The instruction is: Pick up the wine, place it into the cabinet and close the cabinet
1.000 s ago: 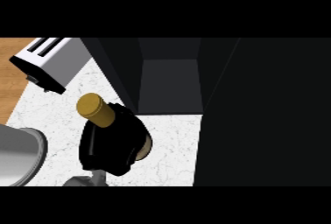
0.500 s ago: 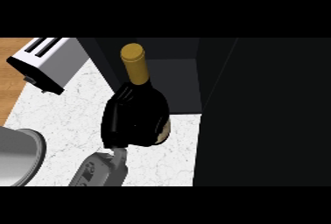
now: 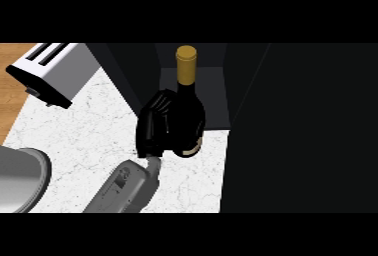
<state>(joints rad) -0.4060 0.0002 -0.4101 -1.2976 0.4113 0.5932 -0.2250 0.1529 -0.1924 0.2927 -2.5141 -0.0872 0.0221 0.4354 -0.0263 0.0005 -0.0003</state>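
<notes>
The wine bottle [image 3: 187,100] is dark with a gold cap. It is held above the white counter [image 3: 81,135] at the mouth of the dark open cabinet [image 3: 212,95], with its neck pointing into the opening. My left hand [image 3: 153,127] is curled round the bottle's lower body from the left, and its grey forearm [image 3: 122,187] comes up from the lower edge. A pale label shows at the bottle's base. My right hand is not visible.
The cabinet's wide black door [image 3: 310,130] fills the right side of the view. A silver toaster [image 3: 53,72] stands at the counter's far left. A grey metal vessel [image 3: 18,180] sits at the lower left.
My left hand has carried the bottle up and to the right, from over the counter to the cabinet opening. The bottle's cap now points into the cabinet.
</notes>
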